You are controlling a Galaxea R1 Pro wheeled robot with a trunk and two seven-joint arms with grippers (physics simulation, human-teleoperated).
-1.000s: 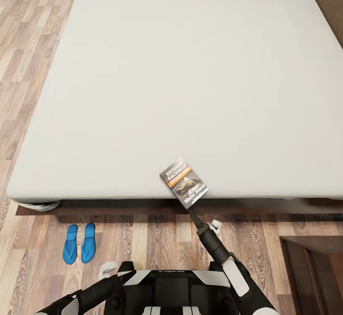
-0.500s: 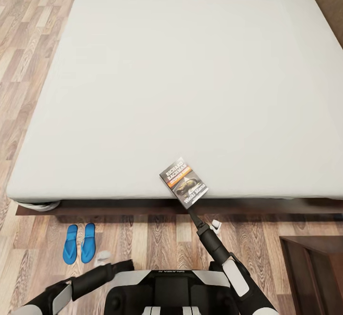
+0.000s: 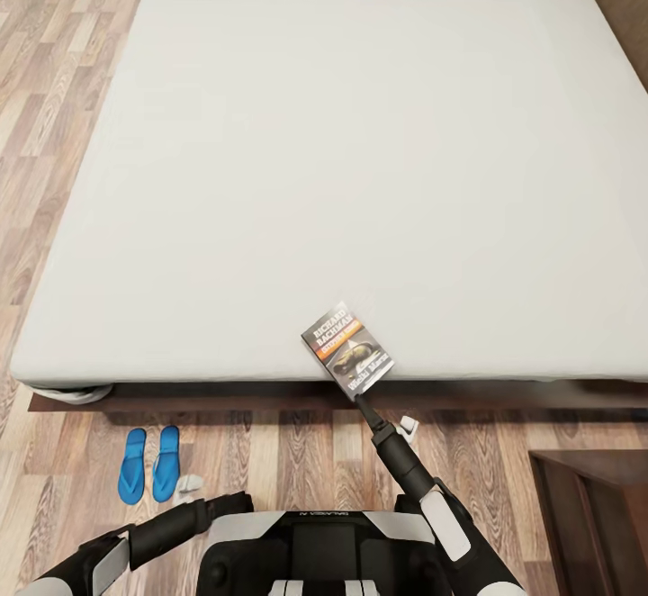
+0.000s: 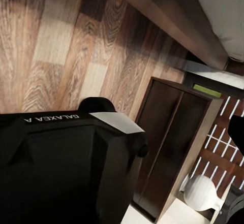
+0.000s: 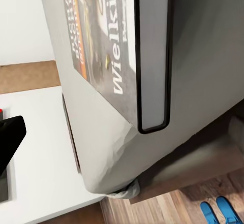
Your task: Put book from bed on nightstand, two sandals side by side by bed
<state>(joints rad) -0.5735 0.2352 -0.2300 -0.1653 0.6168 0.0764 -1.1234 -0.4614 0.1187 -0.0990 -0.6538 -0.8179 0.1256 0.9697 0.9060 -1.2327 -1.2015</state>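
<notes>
The book (image 3: 348,350) lay at the lower middle of the frame, on the near edge of the bed (image 3: 342,155), where my right gripper (image 3: 360,391) could reach it from the floor side. One finger (image 5: 152,56) stood off to the side of the book; I judged the fingers open at the book's near end, not yet gripping it. My left gripper's (image 3: 187,485) fingers I couldn't tell. The sandals (image 3: 149,463) sat paired at lower left beside the bed.

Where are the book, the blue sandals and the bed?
book (image 3: 347,349): head view, middle of its cover.
blue sandals (image 3: 149,464): head view, inner edge of the pair.
bed (image 3: 342,164): head view, bare mattress top.
</notes>
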